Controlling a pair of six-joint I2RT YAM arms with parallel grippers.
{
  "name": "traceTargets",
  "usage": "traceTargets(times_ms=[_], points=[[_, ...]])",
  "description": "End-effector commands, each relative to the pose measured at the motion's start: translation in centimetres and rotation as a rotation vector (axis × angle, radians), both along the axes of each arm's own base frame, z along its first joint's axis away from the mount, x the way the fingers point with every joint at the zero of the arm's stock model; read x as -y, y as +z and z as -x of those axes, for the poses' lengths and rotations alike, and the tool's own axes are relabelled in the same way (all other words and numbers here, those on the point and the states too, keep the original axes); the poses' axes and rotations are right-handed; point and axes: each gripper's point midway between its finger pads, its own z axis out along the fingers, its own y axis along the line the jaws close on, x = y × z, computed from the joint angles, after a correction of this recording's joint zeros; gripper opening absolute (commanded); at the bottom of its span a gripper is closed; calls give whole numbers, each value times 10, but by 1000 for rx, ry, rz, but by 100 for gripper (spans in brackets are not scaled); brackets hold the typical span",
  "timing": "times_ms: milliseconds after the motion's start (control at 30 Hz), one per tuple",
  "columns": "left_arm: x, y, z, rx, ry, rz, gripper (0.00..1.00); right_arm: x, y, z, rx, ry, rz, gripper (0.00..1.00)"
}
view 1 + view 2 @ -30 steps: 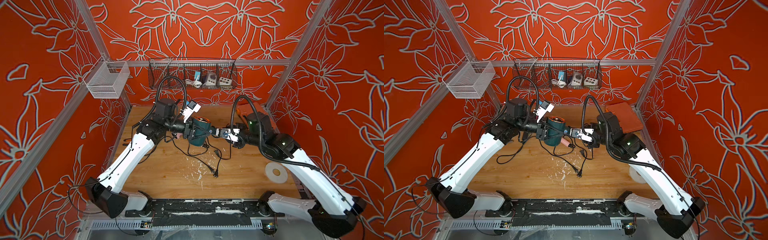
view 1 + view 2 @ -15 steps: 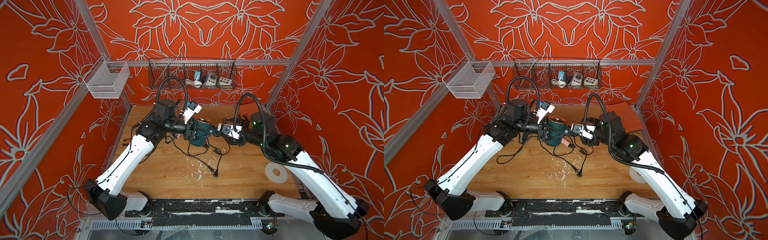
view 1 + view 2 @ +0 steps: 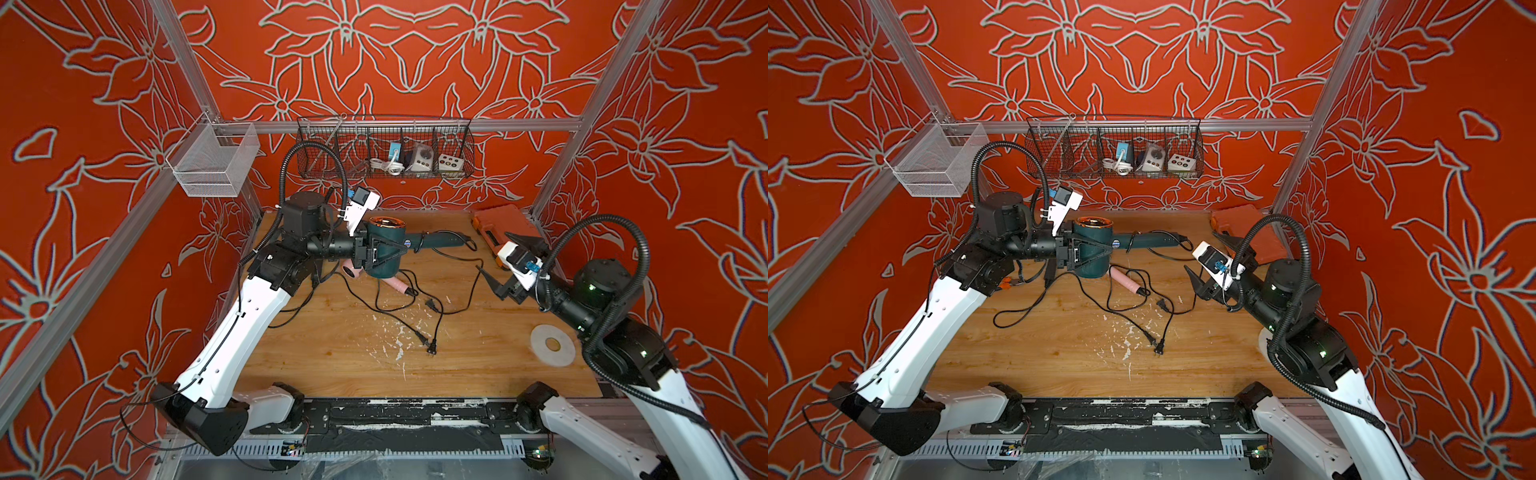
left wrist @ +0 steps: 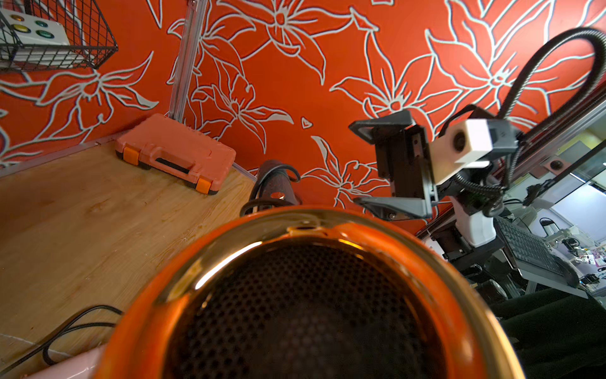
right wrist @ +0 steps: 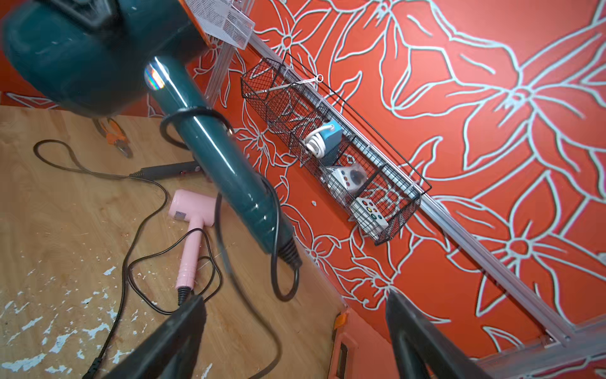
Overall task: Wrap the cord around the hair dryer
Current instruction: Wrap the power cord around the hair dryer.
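- Upper left in both top views, a white mesh basket (image 3: 212, 166) hangs on the frame rail.
- Left of centre, the left claw (image 3: 401, 252) is clamped across the barrel of the teal hair dryer (image 3: 434, 240), holding it above the desk (image 3: 332, 353).
- The dryer is glossy dark teal, with a copper ring around a black perforated grille facing up. Its handle lies level and points toward the right of the frame.
- In the left wrist view the grille fills the lower frame, blurred and cut off at the bottom edge.
- A rainbow sticker (image 5: 154, 78) sits high on the handle; its print is too blurred to read.
- The black cord (image 5: 196, 111) circles the handle once near the barrel, leaves the handle's end in a loop and drops to the desk.
- Under the barrel lies a pink hair dryer (image 5: 191, 210), half hidden in the top views. Its round mark is too small to read.
- Several cords cross on the desk, and I cannot tell whose each plug is.
- Right of centre, the right claw (image 3: 495, 252) stands wide apart and empty, near the handle's end but not touching it.
- Behind it, an orange tool case (image 3: 498, 224) is partly hidden by the arm.
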Motion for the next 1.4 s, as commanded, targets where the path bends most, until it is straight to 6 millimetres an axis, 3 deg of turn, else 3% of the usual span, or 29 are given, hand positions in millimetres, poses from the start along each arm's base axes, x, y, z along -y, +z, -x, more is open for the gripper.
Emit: traceTargets(times_ms=[0,133,233,300,433,600,733,1200,1367], points=[[-6,46,16,133,-17,83,0,16,-17,-14,-50,-105,-92,91],[-8,50,14,127,1,97,0,28,-55,-27,-144,-179,-185,93],[-12,58,12,139,26,112,0,22,-92,-30,-240,-171,-294,92],[-13,63,12,148,35,121,0,10,-115,-23,-292,-101,-363,92],[-13,72,11,159,39,130,0,-7,-131,-10,-334,22,-482,92],[-13,77,8,168,50,138,0,-41,-161,11,-504,233,-505,90],[-13,78,6,167,57,146,0,-55,-188,15,-537,255,-464,91],[-13,91,0,183,78,162,0,-109,-292,-5,-727,219,-39,82],[-13,90,-1,182,76,160,0,-125,-310,-12,-729,227,49,79]])
